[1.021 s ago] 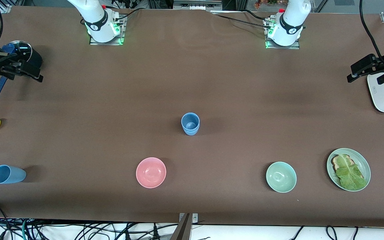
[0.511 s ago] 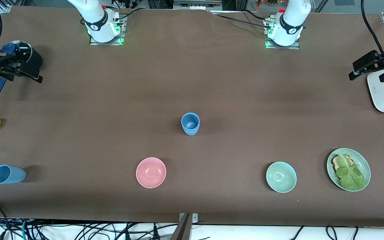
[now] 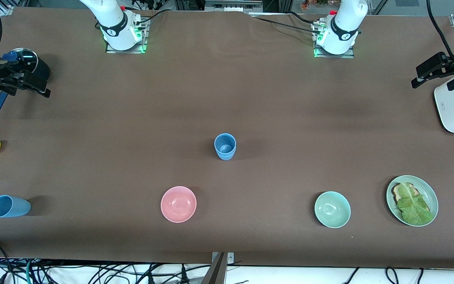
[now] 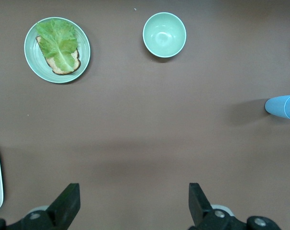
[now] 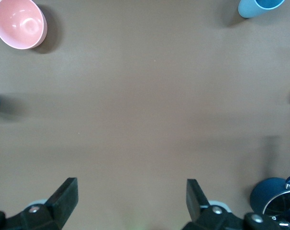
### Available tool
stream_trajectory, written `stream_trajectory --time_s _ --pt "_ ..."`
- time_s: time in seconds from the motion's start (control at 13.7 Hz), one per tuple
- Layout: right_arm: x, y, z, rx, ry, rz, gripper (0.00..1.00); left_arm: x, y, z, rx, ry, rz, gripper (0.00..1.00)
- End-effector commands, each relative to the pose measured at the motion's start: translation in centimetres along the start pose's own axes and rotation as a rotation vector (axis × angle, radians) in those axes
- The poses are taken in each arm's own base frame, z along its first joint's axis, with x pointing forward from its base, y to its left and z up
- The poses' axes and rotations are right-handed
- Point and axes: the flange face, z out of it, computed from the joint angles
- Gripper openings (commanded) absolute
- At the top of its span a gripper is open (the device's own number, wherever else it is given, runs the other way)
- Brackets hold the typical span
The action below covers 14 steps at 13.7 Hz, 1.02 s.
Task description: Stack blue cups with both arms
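While both arms hang raised at the table ends, left gripper (image 3: 434,73) and right gripper (image 3: 22,85) spread wide, empty. One blue cup (image 3: 225,146): upright, mid-table, mouth upward. Second blue cup (image 3: 9,206): tipped sideways, mouth toward right arm's end.

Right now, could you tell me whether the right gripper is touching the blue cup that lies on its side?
Apart. The front view shows the right gripper open beside the dark pot, with bare table before the tipped blue cup.
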Motion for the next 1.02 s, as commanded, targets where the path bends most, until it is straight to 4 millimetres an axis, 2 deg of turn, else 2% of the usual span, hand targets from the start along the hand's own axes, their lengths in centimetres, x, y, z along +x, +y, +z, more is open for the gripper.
stream_trajectory --time_s 0.0,0.29,0.36,0.95 --pt "-0.1 -0.2 -0.7 0.011 -0.002 -0.014 1.00 -0.8 0.0 0.1 0.018 -0.005 0.020 1.00" --pt "-0.1 -0.2 -0.9 0.011 0.004 -0.019 1.00 -0.2 -0.3 0.3 0.021 -0.008 0.015 1.00" --pt "-0.1 -0.2 -1.6 0.015 0.017 -0.020 1.00 -0.1 -0.3 0.4 0.021 -0.009 0.016 1.00" --pt "-0.1 -0.6 -1.8 0.012 0.021 -0.027 1.00 -0.1 -0.4 0.5 0.021 -0.011 0.016 1.00"
